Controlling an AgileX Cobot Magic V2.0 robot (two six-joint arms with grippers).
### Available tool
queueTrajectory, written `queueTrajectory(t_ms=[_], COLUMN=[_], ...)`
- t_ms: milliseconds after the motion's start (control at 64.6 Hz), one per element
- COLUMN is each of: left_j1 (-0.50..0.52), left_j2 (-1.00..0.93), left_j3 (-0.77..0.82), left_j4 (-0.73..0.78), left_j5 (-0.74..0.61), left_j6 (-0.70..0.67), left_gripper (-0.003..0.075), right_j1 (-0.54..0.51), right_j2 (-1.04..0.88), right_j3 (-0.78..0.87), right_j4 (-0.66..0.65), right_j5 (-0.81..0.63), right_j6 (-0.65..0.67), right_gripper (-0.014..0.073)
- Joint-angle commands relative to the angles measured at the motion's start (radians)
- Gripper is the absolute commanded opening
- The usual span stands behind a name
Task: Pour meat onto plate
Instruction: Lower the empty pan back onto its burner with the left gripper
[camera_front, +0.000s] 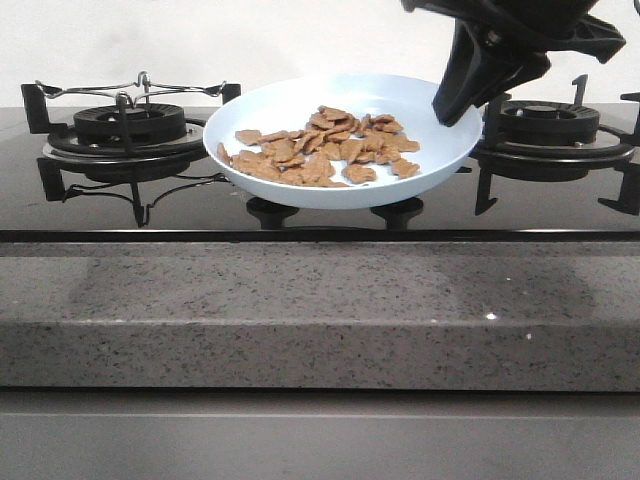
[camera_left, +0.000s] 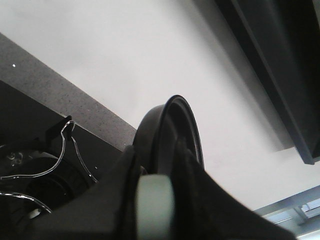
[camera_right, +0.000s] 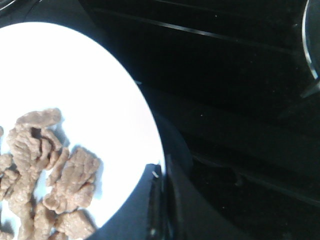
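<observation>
Stove with two burners is sitting behind a granite counter. Plate is hovering tilted between the burners, right gripper pinching its rim. Left gripper is clamping a black pan, held on edge. Meat is lying on the plate already, so pouring looks done; setting things down is remaining.

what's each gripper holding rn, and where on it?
Right gripper is clamped on the plate at its right rim, meat on it. Left gripper grips a black pan by its handle.
</observation>
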Motion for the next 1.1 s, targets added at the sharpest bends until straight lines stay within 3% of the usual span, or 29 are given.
queueTrajectory(t_ms=[0,759,851,975,1084], left_j1=[0.015,0.017,0.017,0.017,0.017], left_j2=[0.01,0.212,0.212,0.212,0.212], left_j3=[-0.034,-0.035,-0.035,-0.035,-0.035], left_j4=[-0.141,-0.141,-0.137,-0.135,-0.125], left_j5=[0.066,0.047,0.052,0.065,0.067], left_j6=[-0.012,-0.012,-0.012,-0.012,-0.012], left_gripper=[-0.002,-0.0012,0.0081,0.0353,0.0527], right_j1=[0.0,0.0,0.0,0.0,0.0], right_j2=[-0.034,-0.034,-0.034,-0.034,-0.034], right_j3=[-0.027,-0.027,-0.027,-0.027,-0.027], right_j4=[0.007,0.007,0.007,0.007,0.007], right_j5=[-0.048,-0.048,-0.048,-0.048,-0.048], right_j6=[-0.006,-0.006,-0.006,-0.006,-0.006], right_gripper=[-0.0069,-0.0069,-0.0069,-0.0069,-0.0069])
